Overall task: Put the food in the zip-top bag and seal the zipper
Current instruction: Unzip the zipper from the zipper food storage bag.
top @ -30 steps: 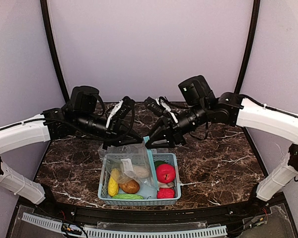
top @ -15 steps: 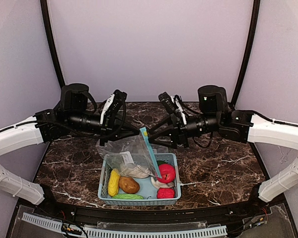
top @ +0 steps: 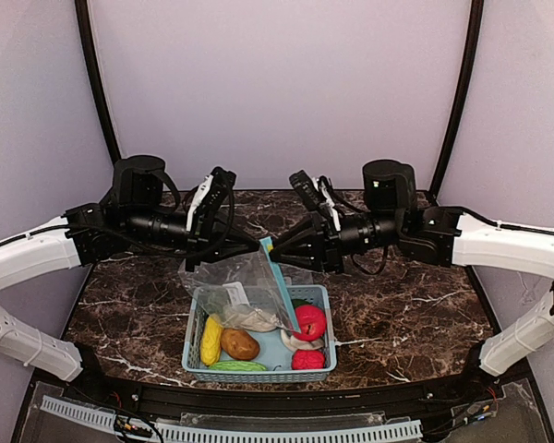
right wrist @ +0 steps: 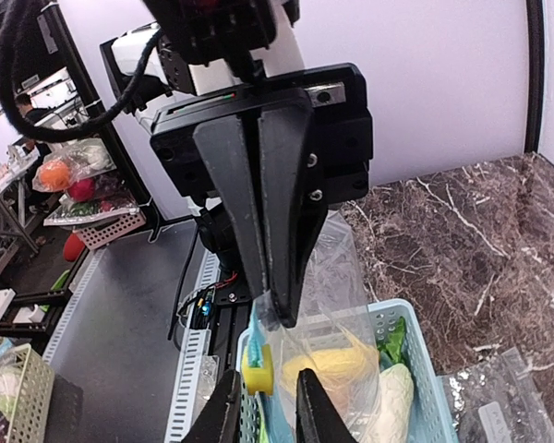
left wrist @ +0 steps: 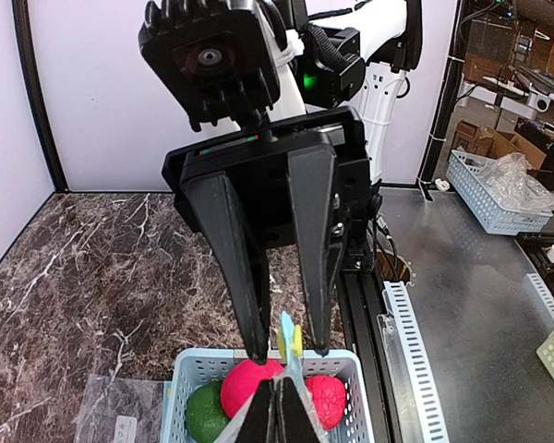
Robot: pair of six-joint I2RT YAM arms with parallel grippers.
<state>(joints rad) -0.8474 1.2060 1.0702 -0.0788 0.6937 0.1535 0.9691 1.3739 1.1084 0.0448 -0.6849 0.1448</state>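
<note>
While the zip-top bag (top: pixel 245 281) hangs between the two claws above the light blue basket (top: pixel 258 376), my left gripper (top: pixel 257 245) is pressed together on the bag's top edge. My right gripper (top: pixel 273 251) meets it tip to tip, its fingers a little apart on either side of the zipper's yellow slider (right wrist: pixel 257 369), and I cannot tell whether they pinch it. Below, the corn (top: pixel 210 340), potato (top: pixel 241 345), apple (top: pixel 307 322) and small red fruit (top: pixel 307 360) lie in the basket on the marble table (top: pixel 397 314).
</note>
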